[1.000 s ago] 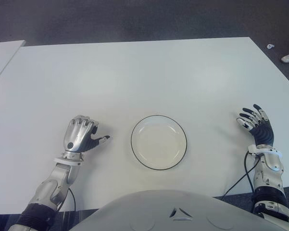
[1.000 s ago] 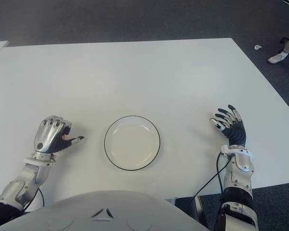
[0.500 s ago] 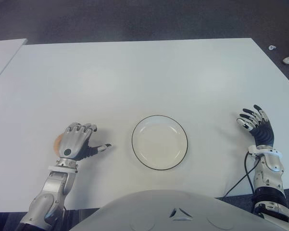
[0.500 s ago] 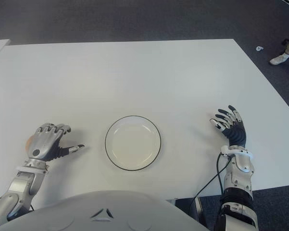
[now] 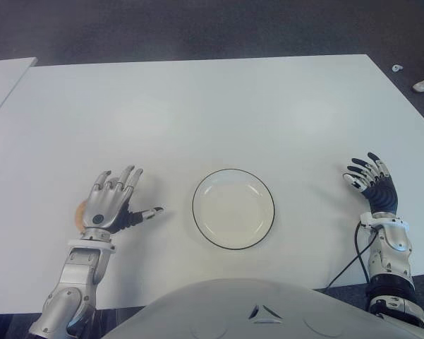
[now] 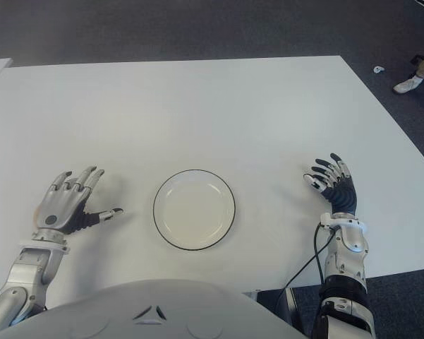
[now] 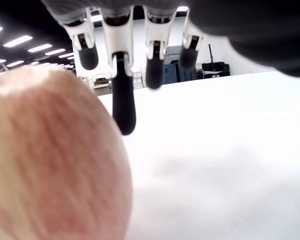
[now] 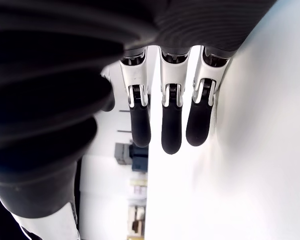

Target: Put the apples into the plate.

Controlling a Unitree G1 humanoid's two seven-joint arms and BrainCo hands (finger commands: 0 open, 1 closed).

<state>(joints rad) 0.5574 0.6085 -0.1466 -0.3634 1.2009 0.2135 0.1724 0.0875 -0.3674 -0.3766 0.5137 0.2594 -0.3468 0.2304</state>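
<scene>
Left hand (image 5: 109, 203) uncurled, fingers spread over apple (image 7: 50, 160) (ungrasped); plate (image 5: 233, 208) well apart; right hand (image 5: 370, 183) open.

One apple (image 7: 50, 160) shows, pinkish-red with paler yellow-orange patches, its skin finely streaked. It lies on the white table (image 5: 212, 113) under the palm of the left hand (image 5: 109, 205), so that from the head only a small orange edge peeks out at the hand's outer side; the fingers (image 7: 124, 107) are spread above it and do not close on it. The plate (image 5: 233, 208) is round and white with a thin dark rim, lies flat near the table's front edge, holds nothing, and sits apart from the apple, to its right.
</scene>
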